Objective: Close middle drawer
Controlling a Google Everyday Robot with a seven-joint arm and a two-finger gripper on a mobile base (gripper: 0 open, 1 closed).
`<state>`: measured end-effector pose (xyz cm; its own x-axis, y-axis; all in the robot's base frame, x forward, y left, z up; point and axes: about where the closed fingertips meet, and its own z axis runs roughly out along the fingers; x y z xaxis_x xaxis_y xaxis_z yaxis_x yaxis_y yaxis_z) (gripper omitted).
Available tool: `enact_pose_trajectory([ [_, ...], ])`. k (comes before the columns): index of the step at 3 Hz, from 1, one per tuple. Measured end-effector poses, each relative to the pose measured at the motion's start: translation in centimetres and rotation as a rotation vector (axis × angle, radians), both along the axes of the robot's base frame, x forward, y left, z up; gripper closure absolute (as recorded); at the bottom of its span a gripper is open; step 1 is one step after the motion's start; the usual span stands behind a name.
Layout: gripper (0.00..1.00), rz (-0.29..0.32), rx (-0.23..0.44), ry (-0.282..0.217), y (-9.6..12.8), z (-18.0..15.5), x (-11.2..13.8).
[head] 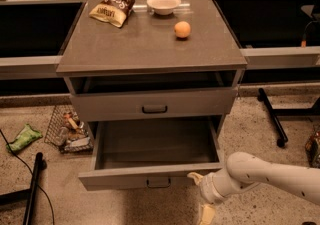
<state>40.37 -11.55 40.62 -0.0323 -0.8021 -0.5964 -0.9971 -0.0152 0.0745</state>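
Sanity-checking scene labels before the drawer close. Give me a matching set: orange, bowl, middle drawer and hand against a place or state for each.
Things:
1. orange
2. bowl
3. middle drawer
4. hand

Places or states:
A. pulled far out, nothing visible inside
B. low, at the right end of the open drawer's front
C. cabinet top, rear centre
D. cabinet top, right of centre, nearer than the bowl

Pairs: 1-D, 2-C, 3-A, 4-B.

Hand (201, 195) low right, seemingly spread
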Motion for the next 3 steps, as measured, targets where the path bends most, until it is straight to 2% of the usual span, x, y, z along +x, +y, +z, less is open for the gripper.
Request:
enact_pose_trajectory([
  [1,0.02,-0.005,-0.001,0.001,0.0,-0.1,0.2],
  [2,0.24,-0.019,-0.002,0.006,-0.1,-0.5,0.6],
  [3,0.47,-0.042,-0.014,-0.035,-1.2,-0.4,3.1],
])
